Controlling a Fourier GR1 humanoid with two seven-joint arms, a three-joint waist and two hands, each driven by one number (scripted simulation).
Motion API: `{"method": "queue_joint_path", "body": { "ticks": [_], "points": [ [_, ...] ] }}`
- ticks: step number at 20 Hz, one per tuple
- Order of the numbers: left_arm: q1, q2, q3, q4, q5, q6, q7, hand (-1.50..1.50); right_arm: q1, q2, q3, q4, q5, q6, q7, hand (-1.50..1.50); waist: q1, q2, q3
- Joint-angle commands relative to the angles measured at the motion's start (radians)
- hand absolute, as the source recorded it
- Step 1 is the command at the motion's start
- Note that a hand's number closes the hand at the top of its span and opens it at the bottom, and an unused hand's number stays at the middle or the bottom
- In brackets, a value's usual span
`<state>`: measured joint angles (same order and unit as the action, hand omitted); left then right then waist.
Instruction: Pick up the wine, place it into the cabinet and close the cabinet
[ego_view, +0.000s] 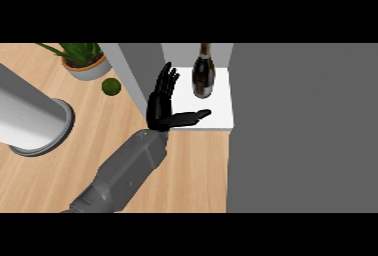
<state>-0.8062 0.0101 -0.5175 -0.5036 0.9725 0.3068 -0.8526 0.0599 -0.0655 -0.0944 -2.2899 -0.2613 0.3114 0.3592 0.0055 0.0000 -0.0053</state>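
Note:
The dark wine bottle (204, 75) stands upright on the white shelf (221, 107) inside the cabinet. My left hand (162, 102) is open just left of the bottle, fingers straight and pointing away along the cabinet's grey left wall (133, 70). Its thumb reaches right over the shelf's front part, a little short of the bottle's base, and touches nothing that I can see. A large grey panel (303, 127), apparently the cabinet door, fills the right side of the view. My right hand does not show.
A potted green plant (85, 60) stands at the back left with a small green round fruit (111, 86) beside it. A big white cylinder on a grey base (33, 120) occupies the left edge. Wooden counter (192, 170) lies before the cabinet.

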Motion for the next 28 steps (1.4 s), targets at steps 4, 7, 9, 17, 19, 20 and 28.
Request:
{"method": "queue_joint_path", "body": {
  "ticks": [4, 7, 9, 17, 19, 20, 28],
  "points": [
    [0.219, 0.131, -0.113, -0.438, -0.072, 0.090, 0.125, -1.50, 0.026, 0.013, 0.015, 0.003, 0.024, -0.004, -0.003, -1.50, 0.031, -0.016, 0.007],
    [0.288, 0.134, -0.190, -0.613, -0.136, 0.191, 0.183, -1.50, 0.037, 0.013, 0.024, -0.035, 0.017, 0.004, -0.002, -1.50, 0.016, -0.011, 0.006],
    [0.337, 0.265, -0.185, -0.776, -0.118, 0.145, 0.255, -1.50, 0.000, 0.020, 0.026, -0.007, 0.035, -0.015, -0.004, -1.50, 0.026, -0.011, 0.006],
    [0.562, 0.367, -0.258, -1.261, -0.228, 0.368, 0.373, -1.50, -0.015, -0.002, -0.008, -0.024, -0.014, -0.013, 0.015, -1.50, 0.007, -0.005, 0.006],
    [0.633, 0.383, -0.250, -1.303, -0.250, 0.338, 0.346, -1.50, 0.003, -0.022, -0.013, -0.063, -0.025, -0.005, 0.047, -1.50, 0.001, -0.003, 0.006],
    [0.669, 0.426, -0.269, -1.370, -0.258, 0.349, 0.373, -1.50, -0.039, -0.014, 0.036, -0.058, 0.026, -0.028, 0.078, -1.50, 0.006, -0.004, 0.005],
    [0.801, 0.508, -0.230, -1.500, -0.321, 0.413, 0.350, -1.50, -0.011, -0.161, 0.122, -0.042, -0.038, 0.202, 0.101, 1.50, 0.017, -0.005, 0.005]
  ]
}}
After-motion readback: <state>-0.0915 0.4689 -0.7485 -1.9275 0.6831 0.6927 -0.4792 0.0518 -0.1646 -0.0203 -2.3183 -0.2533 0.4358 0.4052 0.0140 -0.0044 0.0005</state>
